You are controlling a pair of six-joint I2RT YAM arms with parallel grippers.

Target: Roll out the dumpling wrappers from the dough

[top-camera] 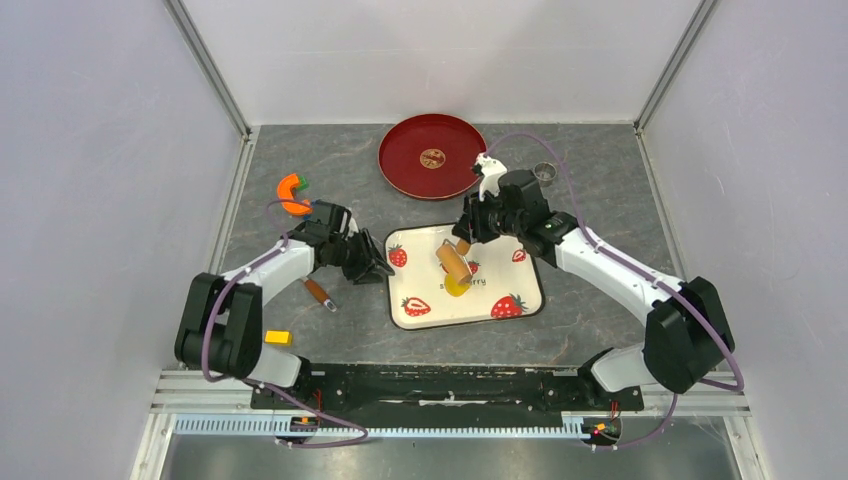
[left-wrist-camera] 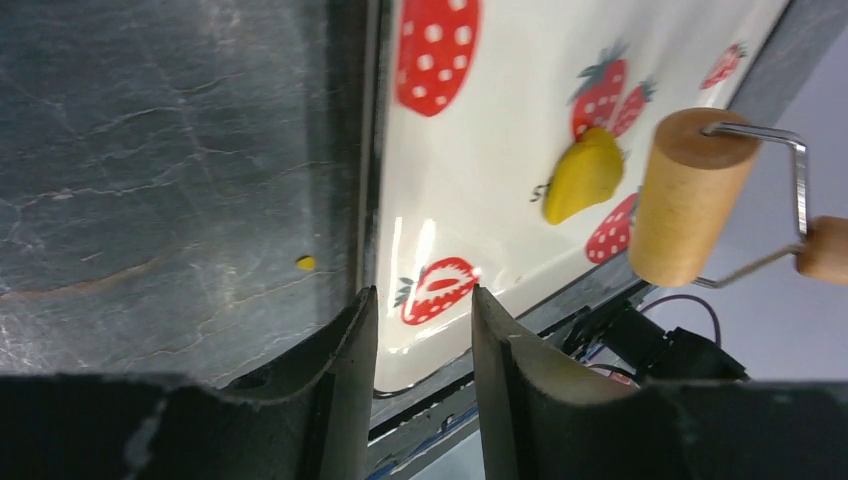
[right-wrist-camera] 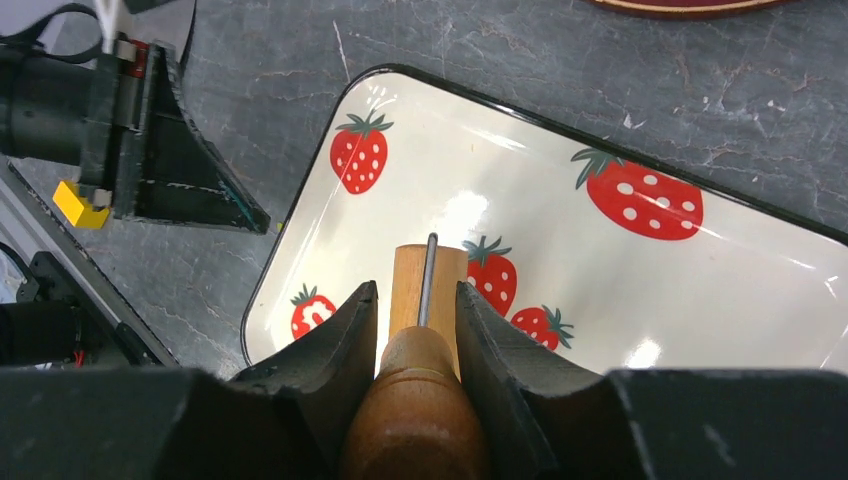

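On the white strawberry tray [top-camera: 520, 285] lies one small yellow piece of dough [top-camera: 456, 288] [left-wrist-camera: 583, 175], flattened into a roughly round dumpling wrapper. A wooden roller [top-camera: 452, 263] [left-wrist-camera: 688, 195] hangs in the air above the tray, near the dough. My right gripper [top-camera: 468, 236] [right-wrist-camera: 418, 290] is shut on the roller's brown handle [right-wrist-camera: 415, 410]. In the right wrist view the roller hides the dough. My left gripper [top-camera: 378, 270] [left-wrist-camera: 422, 300] stands open and holds nothing, at the tray's left rim [left-wrist-camera: 372, 200]. Its fingers [left-wrist-camera: 352, 345] are just above that rim, near its middle.
A red plate [top-camera: 400, 165] sits behind the tray and a small metal cup [top-camera: 544, 172] to its right. An orange curved piece [top-camera: 291, 193], a brown-handled tool [top-camera: 320, 293] and a yellow block [top-camera: 278, 338] lie left of the tray. A yellow crumb [left-wrist-camera: 305, 263] lies on the table.
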